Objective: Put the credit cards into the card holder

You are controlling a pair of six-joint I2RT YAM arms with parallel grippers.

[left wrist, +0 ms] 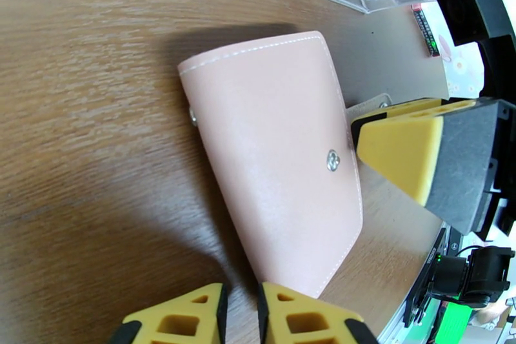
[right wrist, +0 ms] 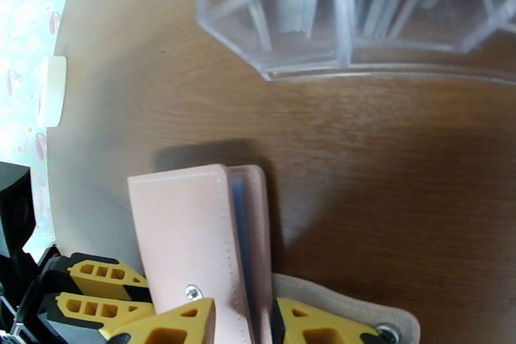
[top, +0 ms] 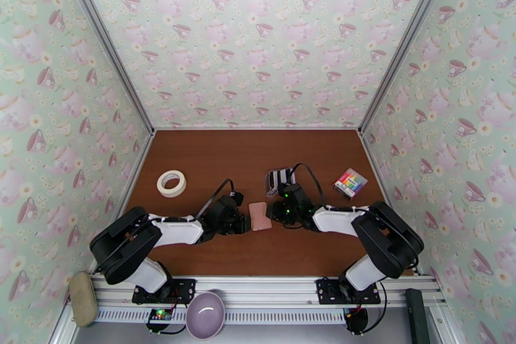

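Note:
The pale pink card holder (top: 260, 216) lies folded between both arms, its snap facing up (left wrist: 271, 164). My right gripper (top: 274, 213) is shut on its open edge: in the right wrist view the pink cover and blue-grey inside (right wrist: 240, 229) run between the two fingertips (right wrist: 244, 329). The snap tab (right wrist: 348, 310) sticks out beside them. My left gripper (top: 248, 222) is at the holder's opposite edge. Its tips (left wrist: 242, 313) are nearly together, and I see nothing between them. The credit cards (top: 278, 181) stand in a clear plastic box (right wrist: 303, 48) just behind the holder.
A white tape roll (top: 171, 183) lies at the left. A rainbow-striped rectangle (top: 350, 182) sits at the right, near the wall. A lilac bowl (top: 205, 314) rests on the front rail between the arm bases. Patterned walls enclose the brown table (top: 258, 151) on three sides.

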